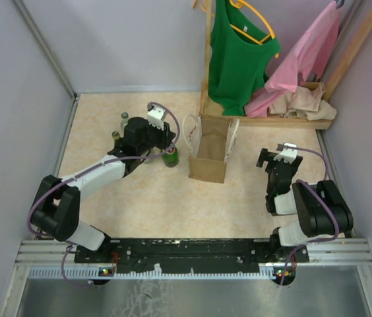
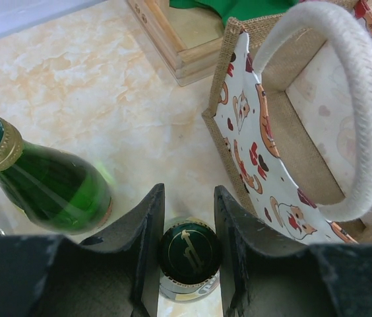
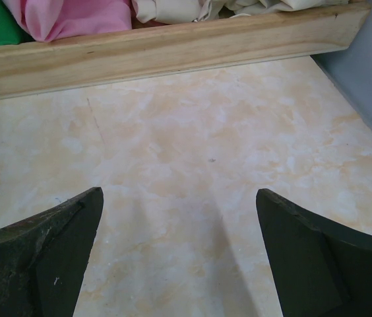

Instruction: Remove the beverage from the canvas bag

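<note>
From above, the left gripper (image 1: 167, 150) sits down over the beverage bottle (image 1: 170, 158), which stands upright on the table (image 1: 107, 191) just to the left of the canvas bag (image 1: 210, 165) and outside it; two other bottles (image 1: 124, 119) stand further left behind the arm; the right gripper (image 1: 276, 158) hangs well to the right of the bag, jaws apart; a green shirt (image 1: 239, 56) and pink cloth (image 1: 301, 56) hang on a wooden rack (image 1: 285, 121) behind.

On the left wrist, the two dark fingers (image 2: 148, 244) are drawn in close on either side of the bottle's green cap (image 2: 189, 251), gripping the neck; a second green bottle (image 2: 51, 185) stands beside them (tilted in this view); the bag's printed lining (image 2: 258, 145) and white loop handle (image 2: 364, 92) lie just right.

On the right wrist, the fingers (image 3: 41, 257) stand wide apart with only bare table between them; the rack's wooden base (image 3: 173, 49) crosses the top.
</note>
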